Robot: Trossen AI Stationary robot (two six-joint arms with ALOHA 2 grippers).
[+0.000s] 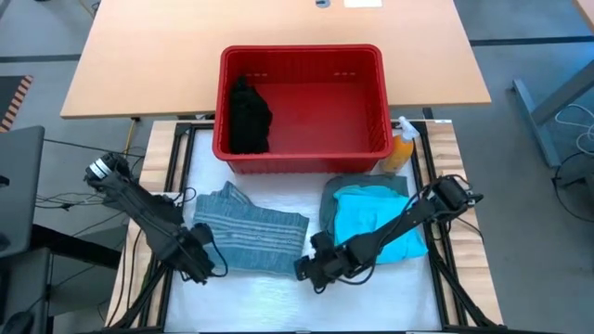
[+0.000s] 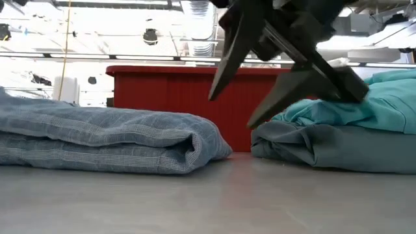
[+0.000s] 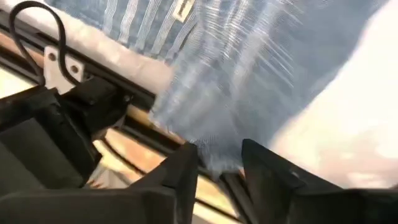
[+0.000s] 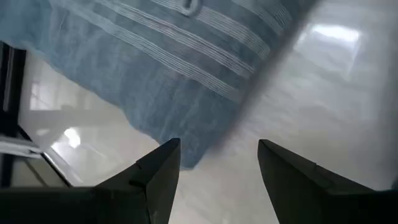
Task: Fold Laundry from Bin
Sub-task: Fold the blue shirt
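The folded blue-grey striped cloth [image 1: 251,232] lies flat on the white table, left of centre. My left gripper [image 1: 200,264] stands open at its near left corner, pointing steeply down. My right gripper [image 1: 311,269] is open and off the table beside the cloth's near right corner [image 4: 193,155], with nothing between its fingers. In the low view it [image 2: 231,112] hangs between the striped cloth [image 2: 97,136] and a pile to the right. That pile is a teal garment [image 1: 357,213] on a grey-green one [image 1: 348,184]. The red bin [image 1: 371,102] stands at the far side with a black garment [image 1: 249,116] in it. My left gripper has the striped cloth's corner [image 3: 217,158] showing in the gap between its two fingers, which stand apart. The view is blurred, and I cannot tell whether either finger touches the cloth.
An orange spray bottle [image 1: 401,148] stands right of the bin. Black frame rails [image 1: 176,186] run along the table's left and right edges, close to my left gripper. Bare white table lies along the near edge.
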